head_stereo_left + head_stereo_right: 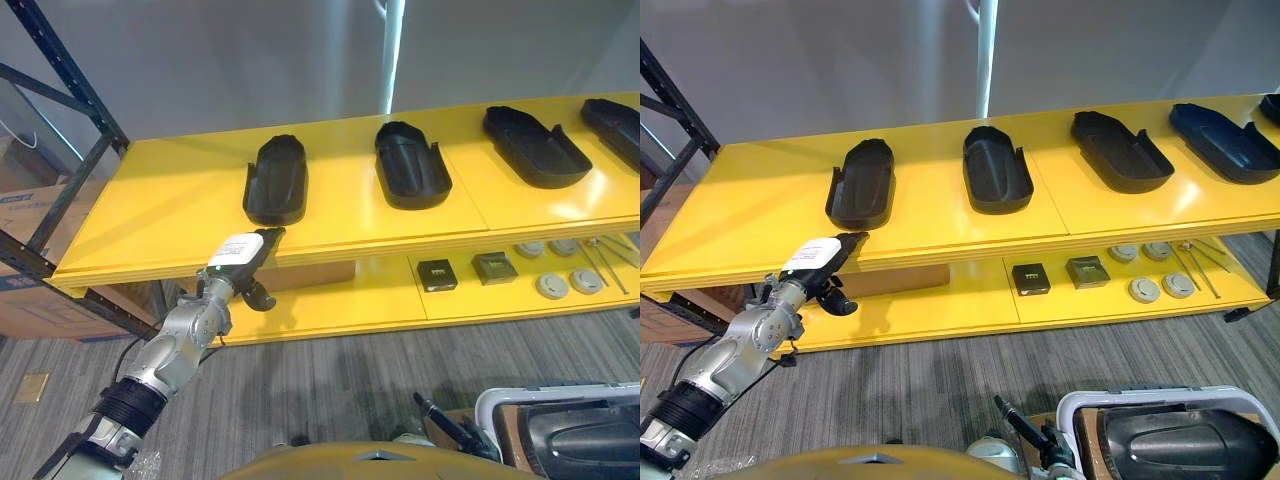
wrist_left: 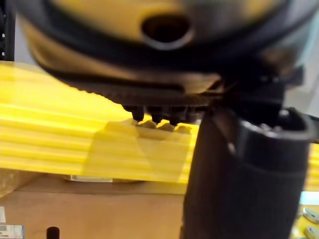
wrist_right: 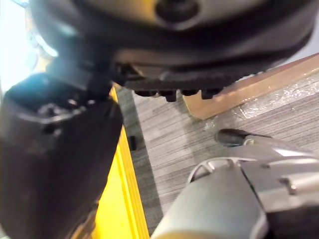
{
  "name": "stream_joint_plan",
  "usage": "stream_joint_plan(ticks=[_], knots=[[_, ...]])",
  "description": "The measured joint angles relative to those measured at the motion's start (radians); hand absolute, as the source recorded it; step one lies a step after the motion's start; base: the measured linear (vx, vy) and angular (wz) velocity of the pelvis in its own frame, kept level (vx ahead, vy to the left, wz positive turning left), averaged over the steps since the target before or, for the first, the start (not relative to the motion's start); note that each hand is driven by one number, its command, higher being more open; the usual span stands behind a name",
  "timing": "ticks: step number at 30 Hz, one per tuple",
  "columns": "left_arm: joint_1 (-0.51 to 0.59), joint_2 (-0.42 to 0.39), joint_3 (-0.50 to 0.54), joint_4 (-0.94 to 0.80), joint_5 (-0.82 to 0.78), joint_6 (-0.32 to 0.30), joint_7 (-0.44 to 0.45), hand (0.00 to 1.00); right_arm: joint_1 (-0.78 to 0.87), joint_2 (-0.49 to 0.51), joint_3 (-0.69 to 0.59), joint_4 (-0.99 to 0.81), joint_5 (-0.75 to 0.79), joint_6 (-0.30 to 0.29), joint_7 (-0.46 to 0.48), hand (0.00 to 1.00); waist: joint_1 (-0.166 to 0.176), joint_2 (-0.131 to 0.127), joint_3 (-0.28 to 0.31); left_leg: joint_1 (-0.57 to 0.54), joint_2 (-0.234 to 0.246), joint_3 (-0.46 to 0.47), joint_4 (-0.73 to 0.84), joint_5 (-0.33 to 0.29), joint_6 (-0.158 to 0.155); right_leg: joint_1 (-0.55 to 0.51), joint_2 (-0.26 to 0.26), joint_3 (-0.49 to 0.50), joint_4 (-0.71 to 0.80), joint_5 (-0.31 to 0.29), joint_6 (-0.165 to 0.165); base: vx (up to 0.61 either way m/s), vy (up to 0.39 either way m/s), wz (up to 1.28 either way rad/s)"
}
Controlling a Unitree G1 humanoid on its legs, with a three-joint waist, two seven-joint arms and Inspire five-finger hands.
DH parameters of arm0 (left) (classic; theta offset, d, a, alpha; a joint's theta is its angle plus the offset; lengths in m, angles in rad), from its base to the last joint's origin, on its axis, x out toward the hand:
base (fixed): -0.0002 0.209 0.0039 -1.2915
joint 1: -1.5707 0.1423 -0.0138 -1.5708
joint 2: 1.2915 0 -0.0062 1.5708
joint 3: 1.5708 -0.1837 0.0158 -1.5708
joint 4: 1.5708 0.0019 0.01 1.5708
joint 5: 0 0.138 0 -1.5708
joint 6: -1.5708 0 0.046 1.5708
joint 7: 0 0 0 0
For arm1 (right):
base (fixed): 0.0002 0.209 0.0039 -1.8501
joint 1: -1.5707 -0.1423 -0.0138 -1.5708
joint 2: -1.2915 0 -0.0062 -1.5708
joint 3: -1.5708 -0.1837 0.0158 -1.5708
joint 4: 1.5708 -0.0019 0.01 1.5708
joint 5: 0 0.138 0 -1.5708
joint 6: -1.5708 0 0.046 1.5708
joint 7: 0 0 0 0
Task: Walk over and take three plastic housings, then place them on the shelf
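Five black plastic housings lie in a row on the yellow shelf top [image 1: 170, 200]: the leftmost housing [image 1: 276, 180], a second housing [image 1: 410, 165], a third housing, a fourth housing and a fifth housing partly in view at the right edge. My left hand [image 1: 238, 262] is raised at the shelf's front edge, just short of the leftmost housing's near end. It is open, with straight fingers, a hanging thumb, and nothing in it. In the right wrist view my right hand [image 3: 60, 149] hangs low over the grey floor, fingers straight and holding nothing.
A white-rimmed bin [image 1: 1160, 393] with a dark housing [image 1: 1180, 440] inside stands at the lower right. The lower yellow shelf holds two small dark boxes [image 1: 437, 274], grey round parts [image 1: 552, 285] and metal tools. A dark rack post [image 1: 70, 80] and cardboard boxes [image 1: 30, 300] stand at the left.
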Motion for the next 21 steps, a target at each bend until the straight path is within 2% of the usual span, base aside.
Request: stream_joint_plan(ticks=[13, 21], knots=[[-0.041, -0.022, -0.007, 0.075, 0.0, 0.044, 0.101, 1.0, 0.005, 0.022, 0.0, -0.021, 0.0, 0.01, 0.0, 1.0, -0.005, -0.008, 0.004, -0.002, 0.006, 0.005, 0.009, 0.0, -0.001, 0.006, 0.008, -0.004, -0.013, 0.006, 0.004, 0.04, 0.02, -0.01], [-0.063, -0.031, -0.007, 0.111, -0.008, 0.069, 0.107, 1.0, -0.003, 0.023, 0.003, -0.035, 0.0, 0.01, -0.002, 1.0, -0.023, -0.009, 0.005, -0.003, 0.009, 0.005, 0.019, -0.002, -0.003, 0.014, 0.008, -0.004, -0.013, 0.006, 0.004, 0.01, 0.003, 0.0]])
